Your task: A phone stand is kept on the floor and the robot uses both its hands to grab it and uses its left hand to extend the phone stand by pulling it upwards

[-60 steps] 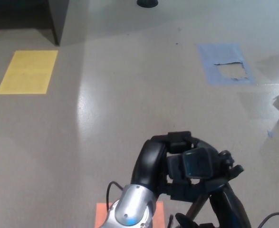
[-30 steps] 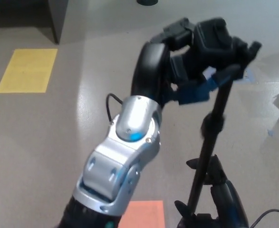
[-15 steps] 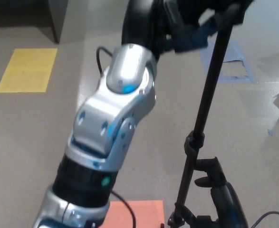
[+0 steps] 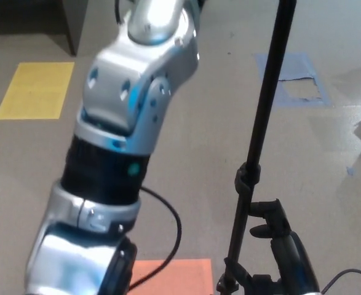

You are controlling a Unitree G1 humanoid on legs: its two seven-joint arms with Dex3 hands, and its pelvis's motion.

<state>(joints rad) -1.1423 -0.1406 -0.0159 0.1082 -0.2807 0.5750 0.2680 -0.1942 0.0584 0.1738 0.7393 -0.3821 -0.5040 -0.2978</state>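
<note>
A thin black metal phone stand pole [image 4: 263, 110] is standing tall on the shiny grey floor [image 4: 39, 160].

The big silver and black left arm [image 4: 115, 141] is reaching up past the top edge, so its hand is hiding from view. The black right hand [image 4: 272, 236] is wrapping its fingers around the pole low down, near an orange square [image 4: 174, 273].

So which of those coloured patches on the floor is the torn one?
The blue patch, right of the phone stand's pole: its middle is ripped away, baring grey floor. The yellow patch at left looks whole, and so does what shows of the orange patch at the bottom edge.
</note>
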